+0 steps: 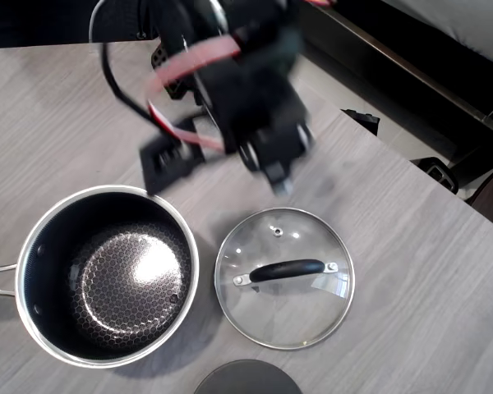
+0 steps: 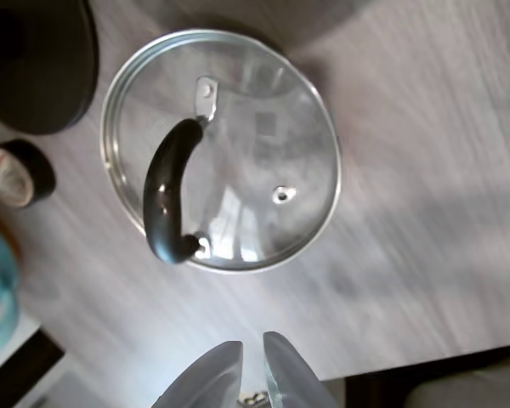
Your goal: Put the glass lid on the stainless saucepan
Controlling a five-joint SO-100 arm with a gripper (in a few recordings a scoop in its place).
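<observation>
In the wrist view the gripper (image 2: 253, 365) hangs clenched and empty, fingers nearly touching, short of the glass lid (image 2: 221, 149), which lies flat on the table (image 2: 425, 255), handle up for a top grasp. Overhead, the stainless saucepan (image 1: 107, 275) sits just beside it, mouth open; bare tabletop surrounds both, dark disc (image 1: 246, 379) near the front edge

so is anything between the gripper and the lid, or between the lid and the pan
Nothing visible. The gripper hangs above bare table short of the lid, and the lid lies flat right beside the open, empty pan with no object between them.
</observation>
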